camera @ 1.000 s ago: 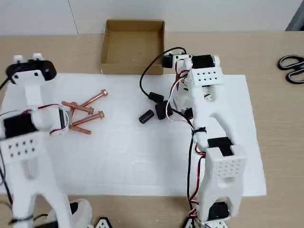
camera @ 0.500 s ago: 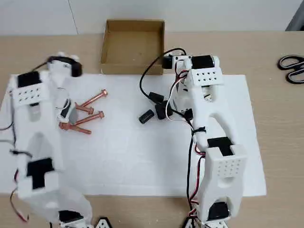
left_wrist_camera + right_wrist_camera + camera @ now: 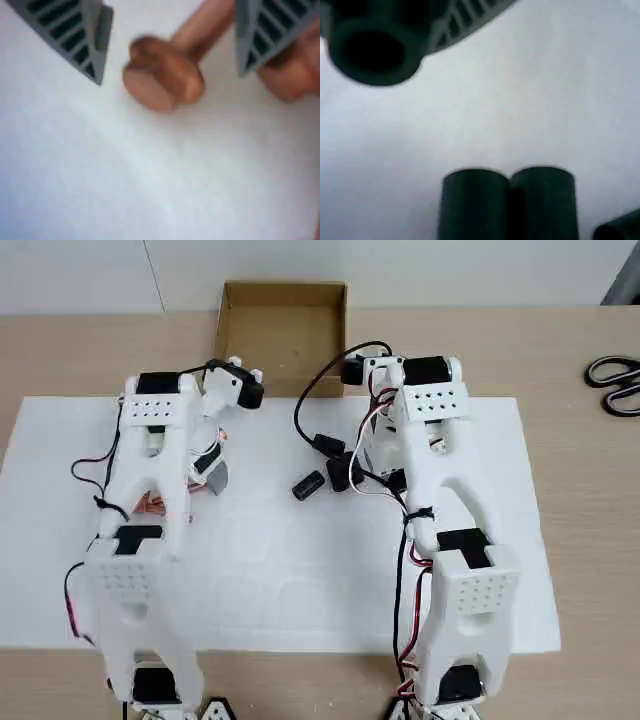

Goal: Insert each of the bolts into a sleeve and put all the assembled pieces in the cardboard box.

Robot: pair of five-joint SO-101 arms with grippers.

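A copper bolt [image 3: 165,85] lies on the white sheet, its head between the two fingers of my open left gripper [image 3: 170,72]; a second bolt [image 3: 290,80] lies beside it. From above, the left arm covers most of the bolts [image 3: 150,505], and its gripper [image 3: 212,476] is low over them. My right gripper is shut on a black sleeve [image 3: 370,47], held above two more sleeves [image 3: 507,205] lying side by side. Another sleeve [image 3: 308,485] lies on the sheet left of the right arm. The cardboard box [image 3: 283,380] stands at the back.
The white sheet [image 3: 300,580] covers the middle of the wooden table. Scissors [image 3: 615,380] lie at the far right. A black cable [image 3: 310,390] loops from the right arm toward the box.
The left arm has swung in from the table's left edge and stretched out over the bolts. The right arm has kept still.
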